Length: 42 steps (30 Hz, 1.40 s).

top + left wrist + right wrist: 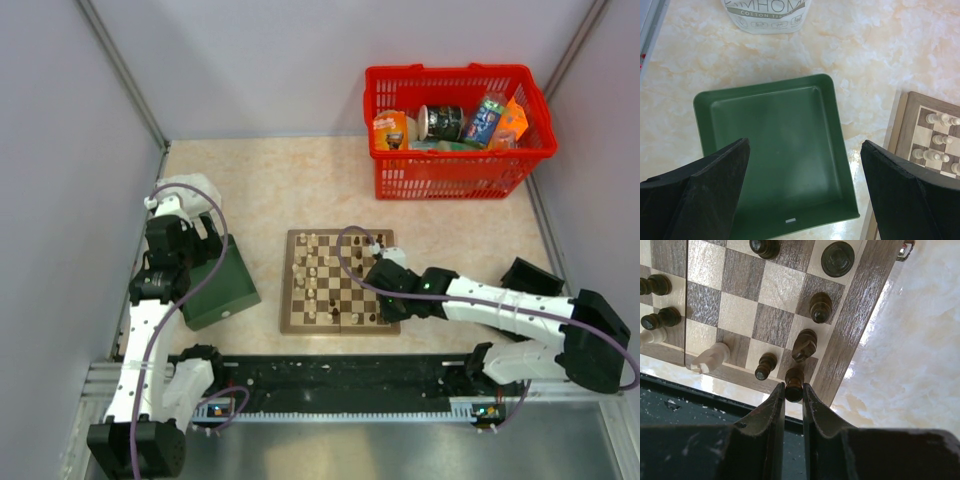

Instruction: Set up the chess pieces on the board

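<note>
By the near right corner of the square wooden checkered board [840, 340], my right jaws are clamped on a small dark brown chess piece [794, 385]. I judge it should go down upright, centred on its square, without nudging the neighbouring dark pieces [805, 345]. My left jaws stand wide apart above the dark green box [775, 130].

White left arm [140, 345], white right arm [500, 305], black joints [600, 345], 2 purple cables [222, 235] — matte black, scuffed tool fingers [771, 412]
</note>
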Each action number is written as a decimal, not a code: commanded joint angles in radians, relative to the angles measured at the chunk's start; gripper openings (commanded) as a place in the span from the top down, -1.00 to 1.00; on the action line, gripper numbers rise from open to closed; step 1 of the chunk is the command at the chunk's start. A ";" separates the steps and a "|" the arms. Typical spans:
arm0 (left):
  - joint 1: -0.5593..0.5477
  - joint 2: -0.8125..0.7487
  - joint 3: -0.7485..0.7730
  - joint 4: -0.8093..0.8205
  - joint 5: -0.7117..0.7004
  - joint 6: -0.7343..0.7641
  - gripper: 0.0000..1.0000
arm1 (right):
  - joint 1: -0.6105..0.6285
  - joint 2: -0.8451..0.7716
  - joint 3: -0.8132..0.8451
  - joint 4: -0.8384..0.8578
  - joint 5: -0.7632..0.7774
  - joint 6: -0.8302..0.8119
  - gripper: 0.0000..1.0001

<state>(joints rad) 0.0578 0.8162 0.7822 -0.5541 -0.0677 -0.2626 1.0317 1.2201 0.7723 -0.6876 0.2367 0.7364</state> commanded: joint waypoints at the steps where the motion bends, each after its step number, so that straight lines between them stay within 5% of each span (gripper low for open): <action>1: 0.000 -0.012 0.002 0.010 0.006 0.000 -0.96 | 0.013 0.027 0.007 0.008 0.029 0.015 0.78; 33: 0.000 -0.009 0.003 0.011 0.014 -0.001 -0.96 | 0.013 -0.001 0.033 0.020 -0.037 0.021 0.39; 42: -0.001 -0.005 0.003 0.011 0.016 -0.001 -0.96 | 0.014 -0.073 0.179 -0.050 -0.034 -0.034 0.35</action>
<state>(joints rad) 0.0578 0.8162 0.7822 -0.5541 -0.0662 -0.2626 1.0325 1.1862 0.8356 -0.7303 0.2062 0.7403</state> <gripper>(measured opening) 0.980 0.325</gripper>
